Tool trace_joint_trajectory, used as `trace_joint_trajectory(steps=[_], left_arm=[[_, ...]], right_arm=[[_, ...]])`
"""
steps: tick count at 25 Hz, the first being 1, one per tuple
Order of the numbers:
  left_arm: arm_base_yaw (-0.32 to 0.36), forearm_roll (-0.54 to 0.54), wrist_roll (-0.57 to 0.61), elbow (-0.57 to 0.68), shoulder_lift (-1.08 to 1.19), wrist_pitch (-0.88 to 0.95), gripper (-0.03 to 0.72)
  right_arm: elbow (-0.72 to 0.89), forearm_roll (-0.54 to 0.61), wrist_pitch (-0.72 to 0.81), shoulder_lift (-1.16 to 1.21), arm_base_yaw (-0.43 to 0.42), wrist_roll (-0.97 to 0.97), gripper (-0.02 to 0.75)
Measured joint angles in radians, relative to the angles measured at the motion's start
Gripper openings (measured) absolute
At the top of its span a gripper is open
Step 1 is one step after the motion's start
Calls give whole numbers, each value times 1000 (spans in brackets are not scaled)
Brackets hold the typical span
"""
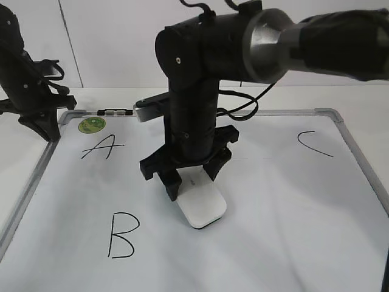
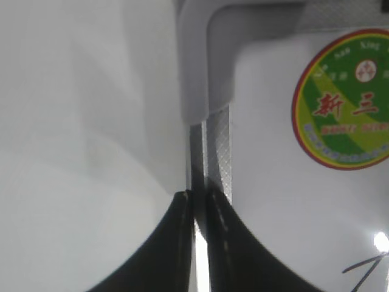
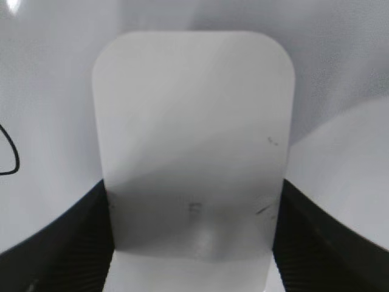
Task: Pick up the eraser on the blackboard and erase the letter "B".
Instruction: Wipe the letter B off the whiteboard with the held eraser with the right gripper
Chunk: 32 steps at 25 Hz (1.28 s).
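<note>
The eraser [image 1: 203, 204] is a flat white rounded block lying on the blackboard [image 1: 273, 201] near its middle. It fills the right wrist view [image 3: 194, 134]. My right gripper [image 1: 193, 179] points down over its far end, and both black fingers [image 3: 193, 243] press against its two long sides. The letter "B" [image 1: 121, 236] is at the front left of the board, left of the eraser; a curve of it shows at the left edge of the right wrist view [image 3: 9, 152]. My left gripper [image 1: 42, 128] is shut and empty above the board's left frame [image 2: 199, 201].
An "A" [image 1: 102, 147] is written at the back left and a "C" [image 1: 315, 143] at the back right. A round green sticker [image 1: 92, 125] sits in the back left corner, also in the left wrist view [image 2: 346, 103]. Small clips [image 1: 115, 112] sit on the back frame.
</note>
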Motion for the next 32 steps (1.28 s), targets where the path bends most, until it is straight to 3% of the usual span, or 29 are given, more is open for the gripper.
trace_joint_trajectory(steps=[17, 23, 32], left_arm=[[0, 4, 0, 0, 0, 8, 32], [0, 5, 0, 0, 0, 12, 33], [2, 5, 0, 0, 0, 12, 33]], right_arm=[[-32, 12, 18, 75, 35, -38, 549], [-36, 42, 18, 79, 144, -60, 549], [-100, 177, 18, 106, 329, -108, 548]])
